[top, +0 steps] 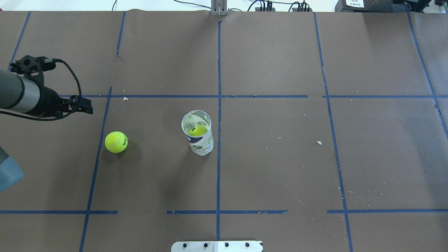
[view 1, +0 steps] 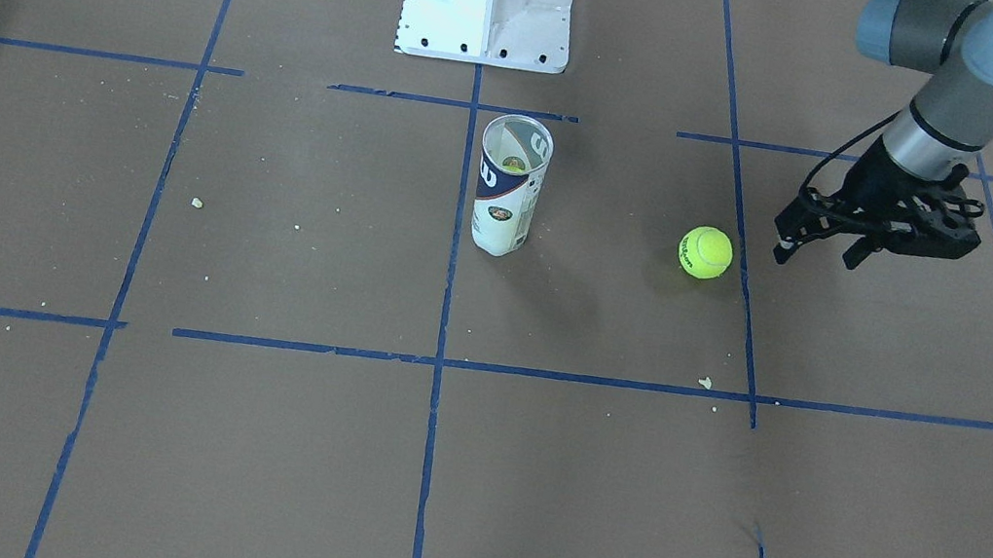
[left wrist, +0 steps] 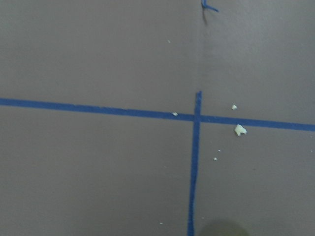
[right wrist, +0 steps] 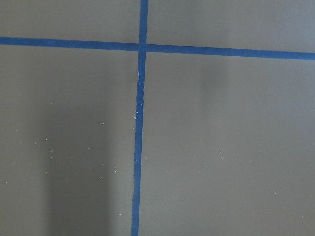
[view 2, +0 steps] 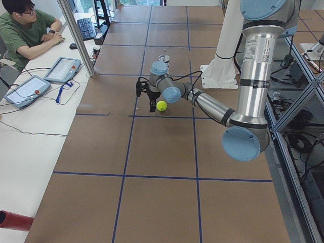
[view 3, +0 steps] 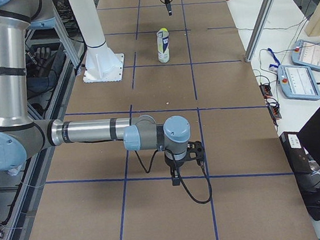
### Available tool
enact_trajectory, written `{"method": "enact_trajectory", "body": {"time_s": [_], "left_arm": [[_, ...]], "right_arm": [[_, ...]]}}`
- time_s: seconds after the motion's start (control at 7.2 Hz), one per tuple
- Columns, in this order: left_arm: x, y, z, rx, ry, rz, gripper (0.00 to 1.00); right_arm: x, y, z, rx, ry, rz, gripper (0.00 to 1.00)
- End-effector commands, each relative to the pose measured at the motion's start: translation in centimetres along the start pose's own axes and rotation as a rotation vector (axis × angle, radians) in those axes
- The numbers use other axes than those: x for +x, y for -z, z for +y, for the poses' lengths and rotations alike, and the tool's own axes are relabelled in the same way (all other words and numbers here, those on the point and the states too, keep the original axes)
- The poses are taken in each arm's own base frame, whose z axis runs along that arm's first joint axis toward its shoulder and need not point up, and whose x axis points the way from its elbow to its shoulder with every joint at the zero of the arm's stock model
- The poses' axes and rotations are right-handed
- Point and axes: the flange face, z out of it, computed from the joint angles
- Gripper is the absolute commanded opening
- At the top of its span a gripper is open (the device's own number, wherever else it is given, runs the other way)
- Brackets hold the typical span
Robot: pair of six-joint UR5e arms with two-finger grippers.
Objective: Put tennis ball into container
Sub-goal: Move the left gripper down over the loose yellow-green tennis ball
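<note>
Farthest to the robot's left, the left gripper (view 1: 817,255) hangs above the brown table (view 1: 237,437) with its two fingers spread and nothing between them. The step in hand looks like the reach for the tennis ball (view 1: 706,252). To do it well, the gripper should travel sideways toward the table's middle until it is centred over the ball. It should keep its fingers wide, come straight down so they straddle the ball's widest part, and only then squeeze. A finger that arrives off-centre would likely nudge the ball and set it rolling, since it lies loose on flat paper. The ball rests on the table near the gripper, on the side toward the centre. It is clearly apart from the fingers and lower than them, and a blue tape line (view 1: 741,257) runs between the two in the table-wide views. Further right stands the container (view 1: 511,185), upright with its mouth open, well apart from the ball and close to the centre tape line. A second ball (top: 197,131) already sits in its bottom, so the carried ball should be let go just over the rim and not pushed deep. Far to the robot's right, the right gripper (view 3: 182,172) points down at bare table, and its fingers are spread.
</note>
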Motion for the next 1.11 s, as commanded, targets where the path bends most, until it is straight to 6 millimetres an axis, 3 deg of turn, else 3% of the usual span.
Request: {"method": "enact_trajectory", "body": {"time_s": [0.0, 0.28, 0.97], "left_arm": [[4.2, -2.4, 2.9, 0.006, 0.028, 0.004, 1.0], [5.3, -6.5, 3.9, -0.022, 0.031, -0.04, 1.0], [5.5, -9.7, 5.8, -0.05, 0.018, -0.082, 1.0]], "right_arm": [[0.0, 0.0, 0.0, 0.0, 0.0, 0.0, 1.0], [0.0, 0.0, 0.0, 0.0, 0.0, 0.0, 1.0], [0.0, 0.0, 0.0, 0.0, 0.0, 0.0, 1.0]]}}
